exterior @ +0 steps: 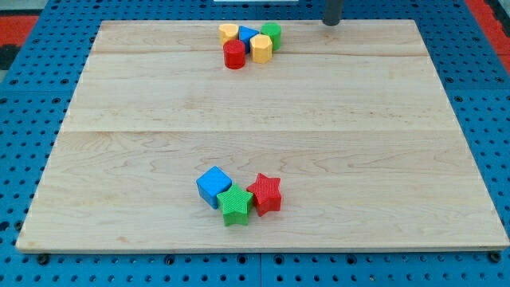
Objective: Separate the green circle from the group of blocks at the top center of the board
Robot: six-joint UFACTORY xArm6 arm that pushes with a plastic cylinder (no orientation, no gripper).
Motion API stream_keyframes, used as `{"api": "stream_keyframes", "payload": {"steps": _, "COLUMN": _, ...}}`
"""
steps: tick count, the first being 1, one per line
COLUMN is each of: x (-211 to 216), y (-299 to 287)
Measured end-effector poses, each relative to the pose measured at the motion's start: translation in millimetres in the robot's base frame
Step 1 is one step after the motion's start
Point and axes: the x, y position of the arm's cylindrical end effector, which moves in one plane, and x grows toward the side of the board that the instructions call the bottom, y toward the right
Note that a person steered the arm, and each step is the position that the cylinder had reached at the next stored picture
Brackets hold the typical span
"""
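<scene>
The green circle [272, 33] sits at the right end of a tight group at the view's top centre. It touches a yellow block [261, 49] and a blue block [248, 36]. A red cylinder [234, 55] and a yellow heart-like block [229, 33] make up the group's left side. My tip [331, 22] is at the top edge of the board, to the right of the green circle and apart from it.
A second group lies at the bottom centre: a blue cube [213, 186], a green star [235, 204] and a red star [264, 194], all touching. The wooden board [398, 159] rests on a blue pegboard table.
</scene>
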Motion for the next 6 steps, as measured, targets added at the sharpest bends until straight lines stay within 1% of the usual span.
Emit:
{"api": "stream_keyframes", "payload": {"steps": 1, "x": 0, "y": -14}}
{"api": "stream_keyframes", "payload": {"steps": 2, "x": 2, "y": -104}}
{"api": "stream_keyframes", "payload": {"steps": 3, "x": 6, "y": -128}}
{"api": "stream_keyframes", "payload": {"steps": 4, "x": 38, "y": -106}}
{"api": "stream_keyframes", "payload": {"steps": 5, "x": 55, "y": -99}}
{"api": "stream_keyframes", "payload": {"steps": 6, "x": 89, "y": -85}}
